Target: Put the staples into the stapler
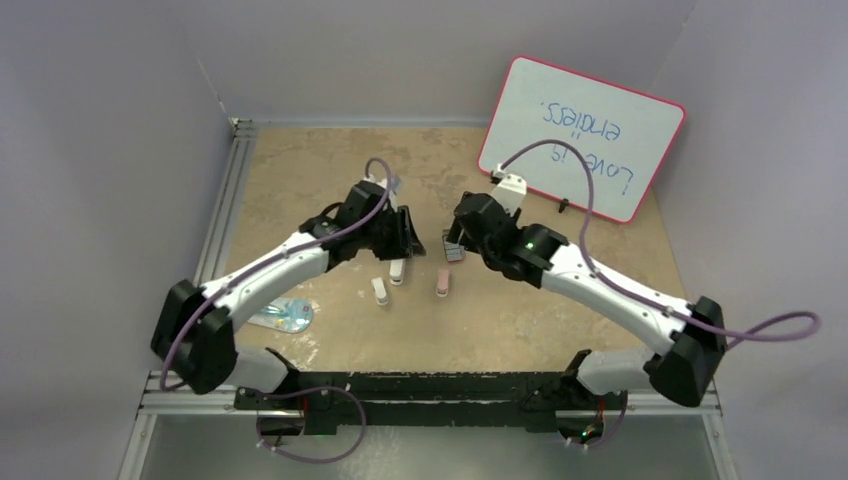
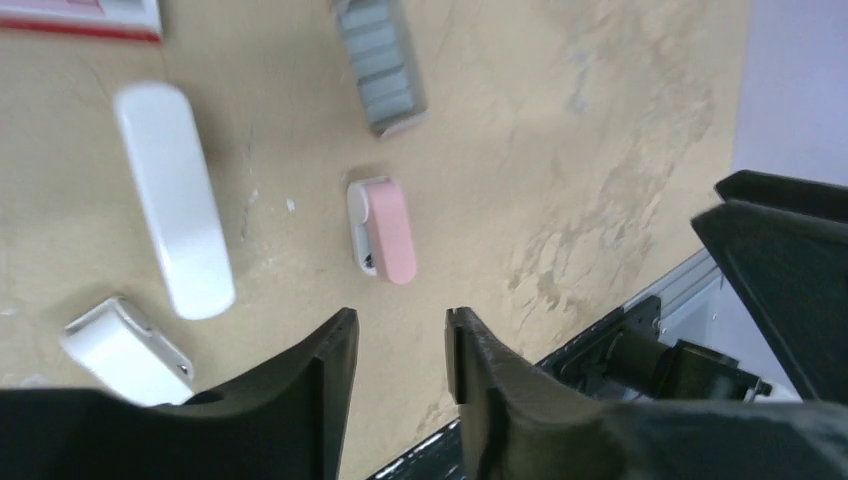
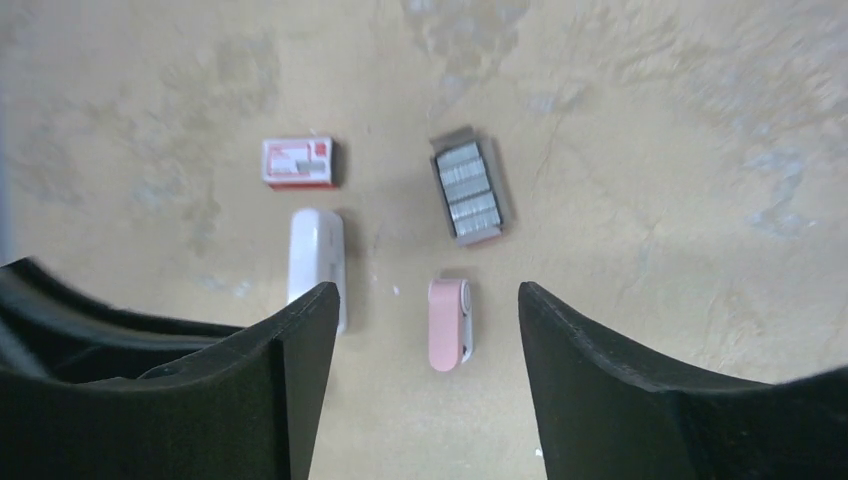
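Observation:
The staples (image 3: 470, 190) are silvery strips lying in an open grey tray; they also show in the left wrist view (image 2: 380, 60) and the top view (image 1: 453, 250). The red box (image 3: 298, 162) with a white label lies left of them, with only its edge in the left wrist view (image 2: 80, 15). The pink stapler (image 1: 443, 282) lies flat on the table (image 1: 560, 310), in front of both grippers (image 2: 385, 230) (image 3: 449, 323). My left gripper (image 2: 400, 345) (image 1: 408, 240) is open and empty above the table. My right gripper (image 3: 428, 300) (image 1: 462, 235) is open wide and empty, above the tray.
A long white stapler (image 2: 175, 200) (image 3: 317, 260) (image 1: 397, 272) and a small white piece (image 2: 125, 350) (image 1: 380, 291) lie left of the pink one. A whiteboard (image 1: 585, 135) leans at the back right. A clear disc-like item (image 1: 285, 315) lies near the left arm.

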Controlling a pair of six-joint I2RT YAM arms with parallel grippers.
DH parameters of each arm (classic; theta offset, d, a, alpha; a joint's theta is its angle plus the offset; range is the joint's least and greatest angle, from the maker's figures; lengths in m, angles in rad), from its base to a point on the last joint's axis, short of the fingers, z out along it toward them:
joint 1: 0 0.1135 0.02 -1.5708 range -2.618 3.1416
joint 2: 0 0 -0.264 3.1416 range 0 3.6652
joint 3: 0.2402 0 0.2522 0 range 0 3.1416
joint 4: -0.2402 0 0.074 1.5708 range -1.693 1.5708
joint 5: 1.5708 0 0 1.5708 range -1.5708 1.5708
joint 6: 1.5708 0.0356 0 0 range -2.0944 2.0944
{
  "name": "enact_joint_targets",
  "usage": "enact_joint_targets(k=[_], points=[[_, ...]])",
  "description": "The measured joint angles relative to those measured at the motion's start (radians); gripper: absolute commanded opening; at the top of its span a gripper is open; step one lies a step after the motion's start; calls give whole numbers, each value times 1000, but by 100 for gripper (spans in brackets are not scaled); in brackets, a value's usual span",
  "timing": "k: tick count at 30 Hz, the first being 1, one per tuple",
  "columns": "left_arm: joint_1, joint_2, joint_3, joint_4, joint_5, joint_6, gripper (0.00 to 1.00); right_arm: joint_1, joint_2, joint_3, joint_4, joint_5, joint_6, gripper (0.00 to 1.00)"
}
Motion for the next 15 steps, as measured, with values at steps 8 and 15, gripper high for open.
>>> enact_joint_targets(k=[8,15], points=[[0,-373,100,-114,-238,202,66,0,-241,0,-34,157,-35,97],[0,-611,220,-255,-432,360,69,0,-426,60,-38,253,-169,99]])
